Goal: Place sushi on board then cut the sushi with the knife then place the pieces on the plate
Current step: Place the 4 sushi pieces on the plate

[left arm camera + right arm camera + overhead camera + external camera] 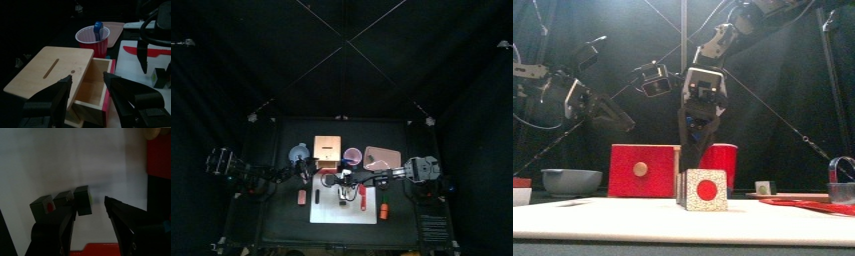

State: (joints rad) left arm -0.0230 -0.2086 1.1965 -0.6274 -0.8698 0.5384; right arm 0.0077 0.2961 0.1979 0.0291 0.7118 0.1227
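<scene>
Okay, the sushi roll (pixel 703 190) stands on the white cutting board (pixel 620 215), near the middle. Its end face, with a red centre, points to the front. The right wrist view shows three dark blocks side by side, with gaps between them.

The right gripper (pixel 90 205) hangs straight over the roll with its jaws spread. One end block sits in the gap between them and the other blocks lie outside the left jaw. I cannot tell whether a jaw touches the roll. In the front view the gripper blocks part of what stands behind the roll.

The red knife (pixel 150 51) lies flat on the board, close to the right gripper and toward the board's right edge.

Behind the board, from left to right:
- The blue-grey bowl (pixel 571 181) is at the left.
- The wooden box (pixel 53 70) has its red-fronted drawer pulled out.
- The red cup (pixel 93 40) holds the blue knife (pixel 98 27) and stands just beside the box.
- The pink tray (pixel 381 157) is at the right, with a small cube on it.

The left gripper (pixel 87 77) is over the box and its open drawer, with its jaws apart and nothing between them. It is well apart from the roll.

A small red thing (pixel 302 197) lies off the board's left edge and an orange carrot with a green top off its right edge. The red thing is too small to identify.
</scene>
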